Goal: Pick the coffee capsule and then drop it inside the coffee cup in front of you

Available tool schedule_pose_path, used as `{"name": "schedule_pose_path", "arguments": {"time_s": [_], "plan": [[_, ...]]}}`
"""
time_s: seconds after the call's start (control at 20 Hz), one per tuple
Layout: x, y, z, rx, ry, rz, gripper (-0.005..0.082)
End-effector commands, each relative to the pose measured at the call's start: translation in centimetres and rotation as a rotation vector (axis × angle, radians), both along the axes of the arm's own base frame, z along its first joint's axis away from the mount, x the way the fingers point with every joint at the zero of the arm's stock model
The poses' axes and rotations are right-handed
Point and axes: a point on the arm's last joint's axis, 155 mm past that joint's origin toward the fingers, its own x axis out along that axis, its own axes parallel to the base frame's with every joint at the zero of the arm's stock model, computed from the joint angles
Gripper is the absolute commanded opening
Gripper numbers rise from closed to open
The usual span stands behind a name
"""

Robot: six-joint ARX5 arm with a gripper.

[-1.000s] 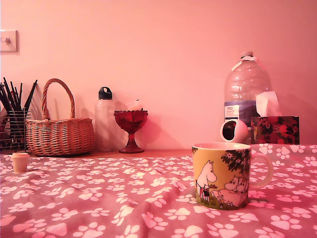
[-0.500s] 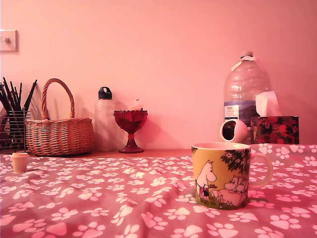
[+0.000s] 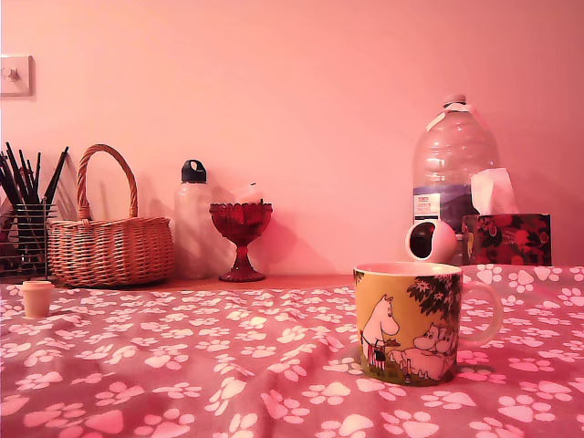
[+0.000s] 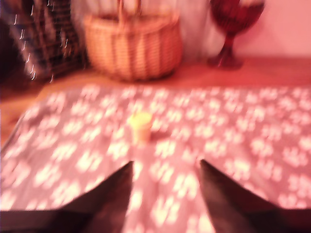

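Risk: half-open jaws of the gripper (image 4: 165, 167), seemingly off-centre in blurred wrist view, could tip the coffee capsule (image 4: 140, 127) on the soft cloth (image 4: 243, 136).

Coffee capsule (image 3: 37, 297): tiny peach-tan pot, wider rim up, upright on paw-print cloth, far left edge of exterior view, mid-height; blurred, centre of wrist view (image 4: 140, 127). Coffee cup (image 3: 408, 321): yellow mug, white cartoon figures, dark tree, upright, pale handle toward frame right, lower right of exterior view, well apart from capsule.
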Motion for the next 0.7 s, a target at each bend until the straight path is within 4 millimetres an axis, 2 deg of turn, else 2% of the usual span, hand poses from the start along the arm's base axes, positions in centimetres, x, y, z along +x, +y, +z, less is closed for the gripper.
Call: {"name": "schedule_pose_path", "arguments": {"time_s": [0.0, 0.15, 0.4, 0.65], "plan": [[0.5, 0.2, -0.7, 0.016, 0.011, 0.000, 0.0550], [1.2, 0.9, -2.0, 0.010, 0.028, 0.007, 0.0550], [2.3, 1.4, -2.8, 0.001, 0.005, 0.001, 0.0550], [2.9, 1.4, -4.3, 0.002, 0.007, -0.010, 0.0549]]}}
